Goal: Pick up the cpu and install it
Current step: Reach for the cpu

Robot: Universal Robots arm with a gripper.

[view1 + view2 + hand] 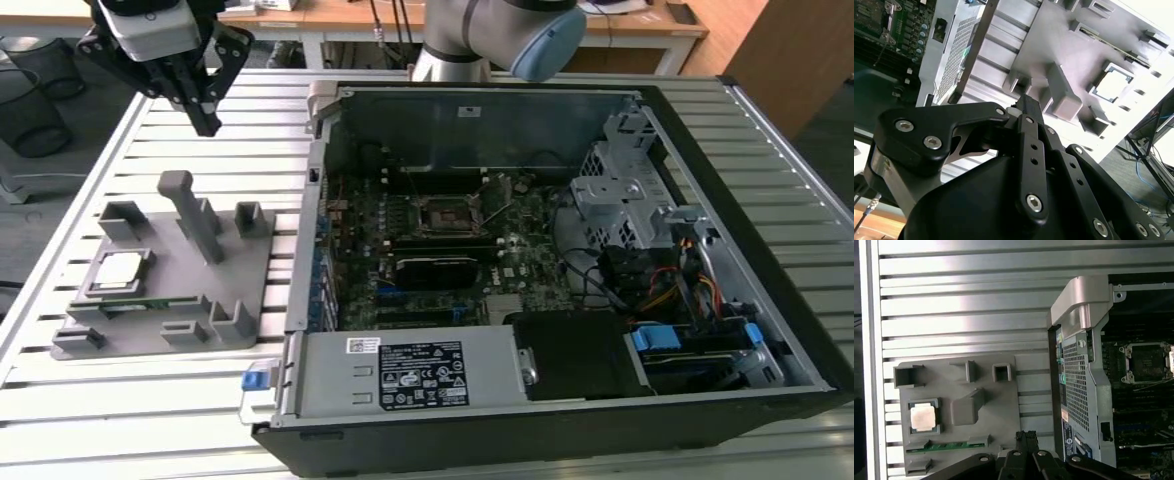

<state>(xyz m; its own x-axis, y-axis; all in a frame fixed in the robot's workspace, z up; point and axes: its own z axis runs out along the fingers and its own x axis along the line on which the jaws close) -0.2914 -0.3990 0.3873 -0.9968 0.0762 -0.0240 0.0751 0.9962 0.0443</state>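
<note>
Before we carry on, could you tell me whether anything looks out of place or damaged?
Nothing stands out. The cpu lies flat in its recess on the fixture tray, the computer case lies open, and the hand hangs shut and empty above the table.

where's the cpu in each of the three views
Exterior view: the cpu lies in a square pocket of the grey tray, at the exterior view's left, outside the computer case.
Second wrist view: the cpu lies in that pocket, beyond the tray's tall block.
First wrist view: the cpu lies beside that block, away from the case.
Shared landmark: the tall block.
</note>
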